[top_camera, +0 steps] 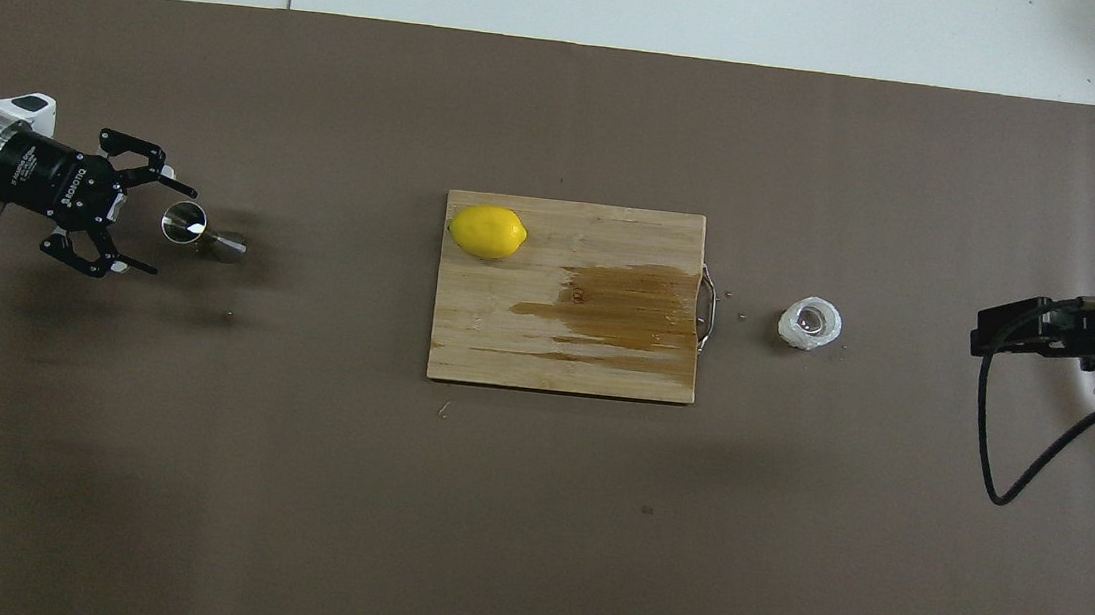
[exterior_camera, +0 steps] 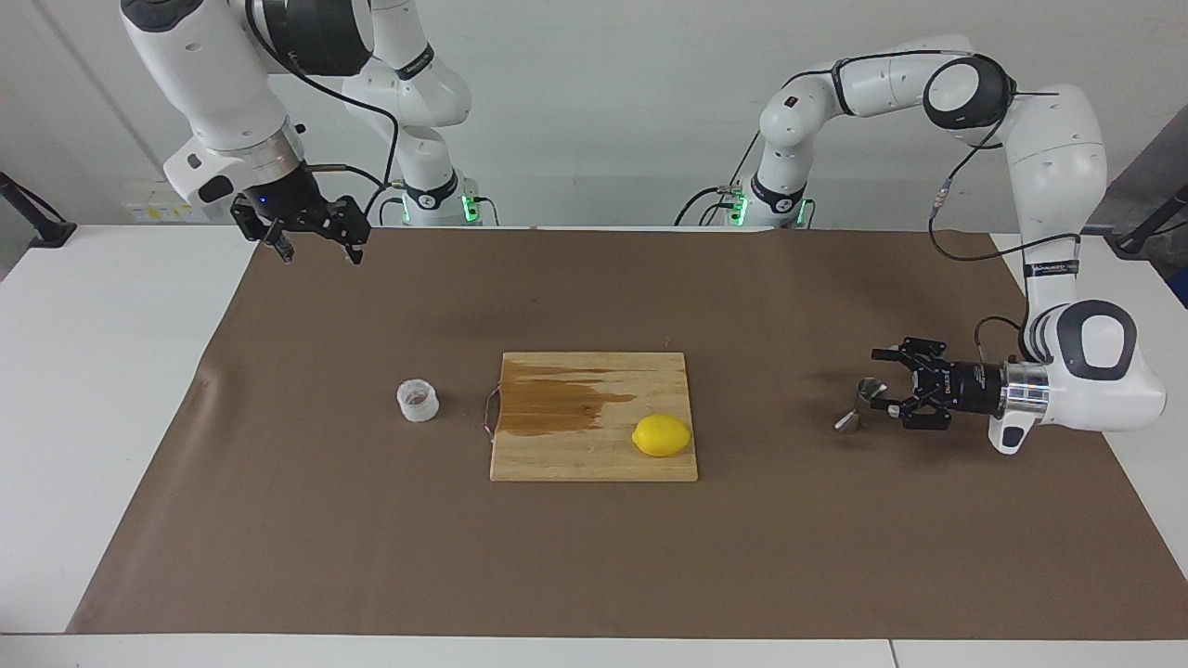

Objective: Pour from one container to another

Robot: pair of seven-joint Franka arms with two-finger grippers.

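The translucent ribbed plastic cup (exterior_camera: 418, 401) (top_camera: 810, 323) stands on the brown mat beside the cutting board's handle, toward the right arm's end. Toward the left arm's end stands the steel jigger (exterior_camera: 858, 406) (top_camera: 198, 231), upright. My left gripper (exterior_camera: 877, 380) (top_camera: 169, 229) lies level just above the mat, open, with its fingertips to either side of the jigger's upper cone and apart from it. My right gripper (exterior_camera: 317, 250) hangs open and empty high over the right arm's end of the mat, away from the cup.
A wooden cutting board (exterior_camera: 594, 459) (top_camera: 562, 369) lies mid-table with a wet brown stain and a lemon (exterior_camera: 661, 435) (top_camera: 486, 231) on it. The brown mat (exterior_camera: 594, 557) covers most of the white table.
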